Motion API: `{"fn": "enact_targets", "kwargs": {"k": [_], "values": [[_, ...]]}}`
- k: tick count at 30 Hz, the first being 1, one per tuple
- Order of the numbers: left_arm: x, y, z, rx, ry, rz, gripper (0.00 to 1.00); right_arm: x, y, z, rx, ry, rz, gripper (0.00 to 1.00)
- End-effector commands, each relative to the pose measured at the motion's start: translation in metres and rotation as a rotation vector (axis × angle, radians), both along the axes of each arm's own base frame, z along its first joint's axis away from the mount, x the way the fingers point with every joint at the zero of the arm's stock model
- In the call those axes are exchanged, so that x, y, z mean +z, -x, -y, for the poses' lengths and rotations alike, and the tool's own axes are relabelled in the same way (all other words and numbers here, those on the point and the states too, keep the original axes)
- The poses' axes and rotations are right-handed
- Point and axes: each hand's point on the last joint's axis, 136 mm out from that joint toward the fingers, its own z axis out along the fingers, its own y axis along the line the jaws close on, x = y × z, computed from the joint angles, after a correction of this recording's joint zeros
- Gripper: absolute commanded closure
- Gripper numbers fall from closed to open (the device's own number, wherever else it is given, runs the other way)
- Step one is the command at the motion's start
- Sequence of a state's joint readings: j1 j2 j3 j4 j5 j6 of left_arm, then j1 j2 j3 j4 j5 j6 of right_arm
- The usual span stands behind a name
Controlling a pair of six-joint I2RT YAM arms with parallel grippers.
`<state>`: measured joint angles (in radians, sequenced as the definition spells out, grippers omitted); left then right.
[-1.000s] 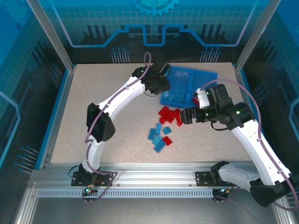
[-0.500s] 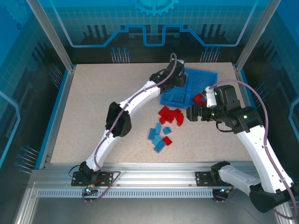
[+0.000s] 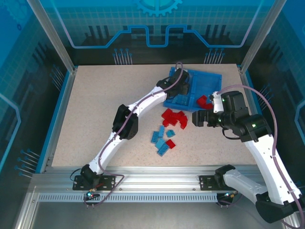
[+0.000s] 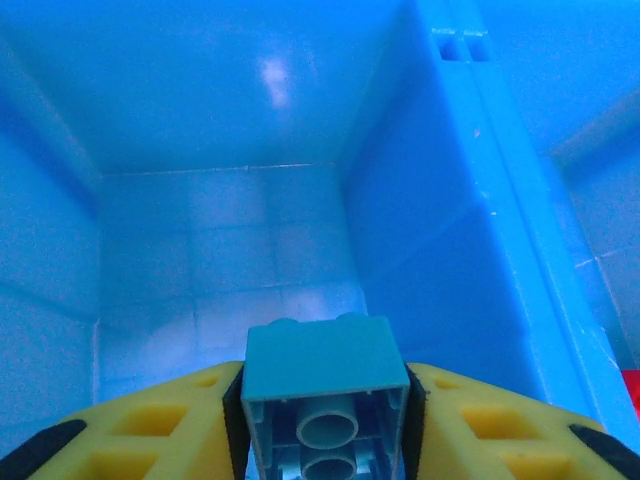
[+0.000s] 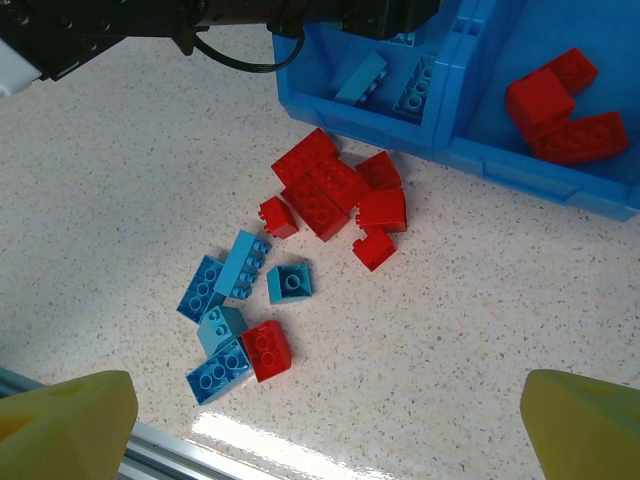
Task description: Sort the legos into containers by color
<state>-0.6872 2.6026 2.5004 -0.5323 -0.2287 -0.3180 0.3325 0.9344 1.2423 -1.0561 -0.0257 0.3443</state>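
Sorting partly done: left tool (image 4: 325, 430) grips a blue brick (image 4: 322, 362) over the tray's (image 5: 400, 128) left compartment, blue pair (image 5: 385, 80) inside; red bricks (image 5: 560, 105) in the right; right tool (image 3: 197, 118) spread wide; mixed pile (image 5: 322, 200) left on counter (image 5: 470, 330)

Tray (image 3: 212, 80): far side of table (image 3: 95, 109), right of centre. Two bricks (image 5: 375, 80) in left compartment (image 5: 320, 65); three more bricks (image 5: 560, 110) in right compartment (image 5: 490, 70). One cluster (image 5: 335, 195) just before tray; second cluster (image 5: 235, 310) nearer, leftward.

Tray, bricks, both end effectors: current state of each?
Left end effector: shut on light blue brick.
Right end effector: open, empty.
Tray: blue bricks in left compartment, red bricks in right.
Loose bricks: red and blue, unsorted on table.
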Motion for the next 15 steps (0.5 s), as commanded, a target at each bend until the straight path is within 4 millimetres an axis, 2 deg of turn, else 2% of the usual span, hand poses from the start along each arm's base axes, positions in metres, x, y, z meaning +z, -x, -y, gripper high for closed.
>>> {"fn": "enact_targets", "kwargs": {"k": [1,6,8,11,13,15], "values": [[0.024,-0.009,0.004,0.016,0.056,0.050,0.50,0.000,0.005,0.004,-0.021,-0.006,-0.008,0.00],[0.063,-0.009,0.005,-0.001,0.095,0.116,0.45,0.001,0.005,0.003,-0.033,-0.028,-0.016,0.00],[0.092,-0.007,0.005,-0.011,0.126,0.152,0.45,-0.001,0.004,0.002,-0.038,-0.033,-0.022,0.00],[0.147,0.007,0.002,-0.047,0.175,0.211,0.44,-0.007,0.002,0.001,-0.044,-0.041,-0.034,0.00],[0.185,0.024,-0.002,-0.092,0.196,0.256,0.43,-0.013,-0.001,-0.007,-0.011,-0.056,-0.049,0.01],[0.212,0.045,-0.009,-0.145,0.198,0.298,0.42,-0.025,-0.001,-0.016,0.041,-0.064,-0.084,0.02]]}}
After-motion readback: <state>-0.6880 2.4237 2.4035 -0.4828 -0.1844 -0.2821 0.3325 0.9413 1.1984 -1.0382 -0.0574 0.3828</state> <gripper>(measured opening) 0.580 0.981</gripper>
